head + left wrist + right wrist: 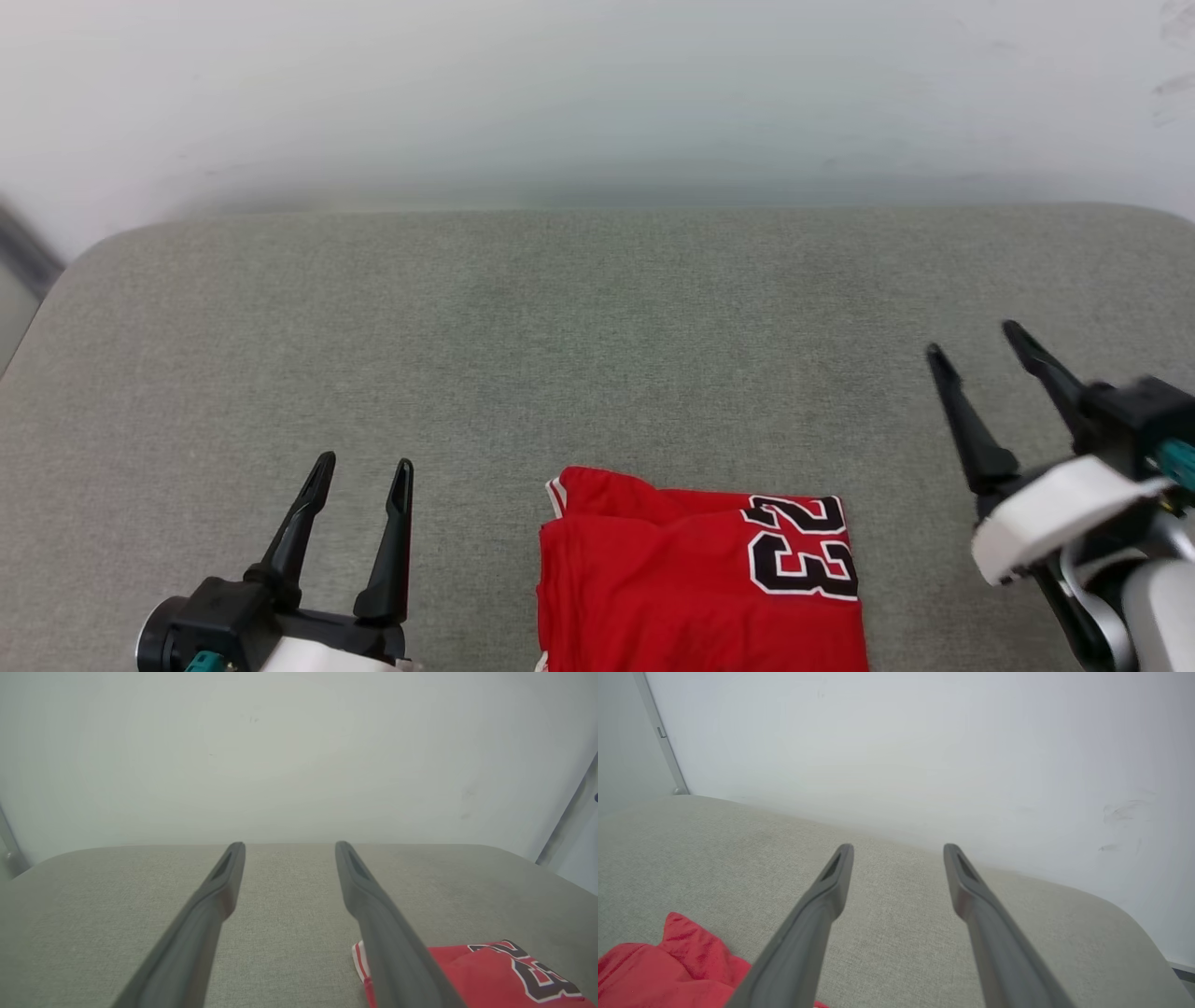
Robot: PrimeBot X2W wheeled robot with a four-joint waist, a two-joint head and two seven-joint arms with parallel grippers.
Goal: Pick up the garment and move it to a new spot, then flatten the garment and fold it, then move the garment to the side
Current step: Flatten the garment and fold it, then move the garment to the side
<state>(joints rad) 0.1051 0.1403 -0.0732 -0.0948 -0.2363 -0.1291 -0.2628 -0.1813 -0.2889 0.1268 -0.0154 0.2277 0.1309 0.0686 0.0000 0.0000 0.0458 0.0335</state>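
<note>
Fingers apart on left gripper and right gripper, empty. Looks folded already, red jersey (number 23 up) on grey cushion; leaves only the shift aside.

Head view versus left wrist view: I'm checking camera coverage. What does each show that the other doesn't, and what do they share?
Head view adds the right gripper, open and clear of the cloth, and the whole number 23. Left wrist view adds a grey upright strip by the wall at its right edge. Shared: the open left gripper, the red garment and the grey padded surface.
</note>
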